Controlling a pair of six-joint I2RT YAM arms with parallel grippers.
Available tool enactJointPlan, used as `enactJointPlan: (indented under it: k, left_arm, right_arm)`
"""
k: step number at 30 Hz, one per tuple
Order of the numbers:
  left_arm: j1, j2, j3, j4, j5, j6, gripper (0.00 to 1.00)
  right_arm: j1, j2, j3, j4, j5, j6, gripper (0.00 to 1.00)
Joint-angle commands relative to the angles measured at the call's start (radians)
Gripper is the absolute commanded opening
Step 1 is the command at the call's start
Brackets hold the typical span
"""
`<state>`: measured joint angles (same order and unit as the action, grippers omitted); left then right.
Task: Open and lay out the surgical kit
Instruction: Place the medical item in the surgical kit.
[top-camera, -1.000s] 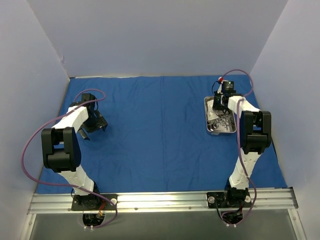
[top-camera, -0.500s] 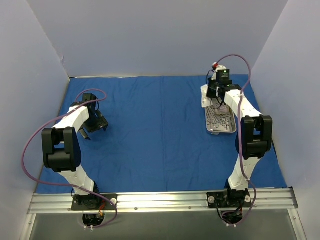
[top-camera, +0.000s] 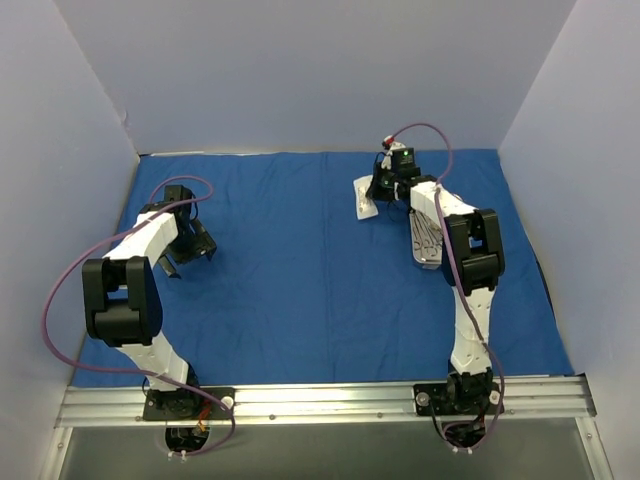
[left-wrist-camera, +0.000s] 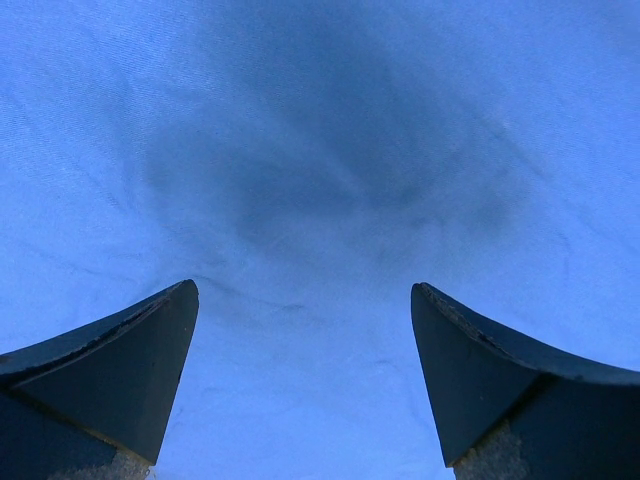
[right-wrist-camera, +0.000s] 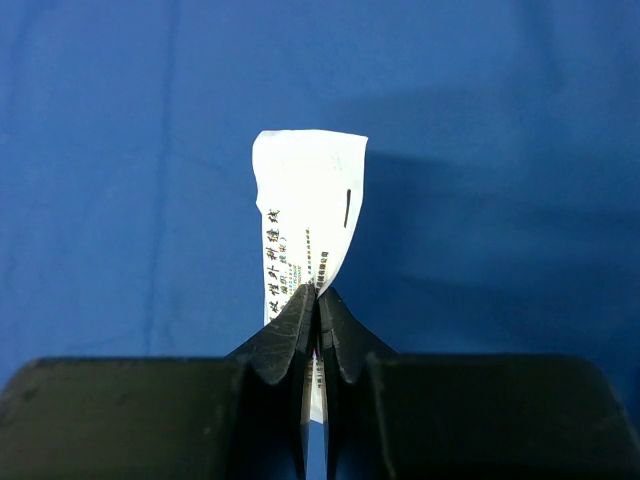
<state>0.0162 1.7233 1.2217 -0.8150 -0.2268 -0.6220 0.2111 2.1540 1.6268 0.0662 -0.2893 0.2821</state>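
Note:
The royal-blue cloth wrap (top-camera: 300, 270) lies spread flat over the table. The steel tray (top-camera: 428, 240) with several small instruments sits at the right, partly hidden by my right arm. My right gripper (top-camera: 378, 190) is shut on a white printed packet (top-camera: 364, 197) and holds it over the cloth, left of the tray. In the right wrist view the packet (right-wrist-camera: 305, 220) sticks up from between the closed fingertips (right-wrist-camera: 290, 335). My left gripper (top-camera: 190, 250) is open and empty over bare cloth at the far left; its view shows both fingers (left-wrist-camera: 130, 370) apart above the cloth (left-wrist-camera: 320, 150).
Pale walls enclose the table on the left, back and right. A metal rail (top-camera: 320, 398) with the arm bases runs along the near edge. The cloth's middle holds no objects.
My right gripper has lifted the white packet out of the tray and carried it left and toward the back. The tray's instruments now show. The left arm has not moved.

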Motion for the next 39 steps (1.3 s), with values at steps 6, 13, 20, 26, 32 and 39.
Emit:
enactJointPlan:
  k: [6,13,20,26,32,39]
  left_arm:
    - [-0.005,-0.053,0.006,0.013,0.006,0.01,0.97]
    - [-0.004,-0.047,0.001,0.014,0.0,0.007,0.97]
    - [-0.004,-0.042,0.005,0.016,-0.002,0.004,0.97]
    - [-0.004,-0.039,0.018,0.014,0.0,-0.002,0.97]
    - [-0.005,-0.042,0.032,0.01,-0.003,-0.007,0.97]
    - [-0.005,-0.05,0.016,0.022,0.007,-0.008,0.97]
  right_arm:
    - [0.005,0.102,0.056,0.072,-0.036,0.055,0.04]
    - [0.004,0.121,0.061,0.023,0.022,0.032,0.13]
    - [-0.009,0.099,0.068,-0.019,0.036,0.014,0.31]
    - [-0.003,0.026,0.085,-0.066,0.048,-0.006,0.44]
    - [-0.016,-0.097,0.094,-0.203,0.249,-0.072,0.48]
    - [-0.154,-0.218,-0.037,-0.272,0.361,-0.098,0.46]
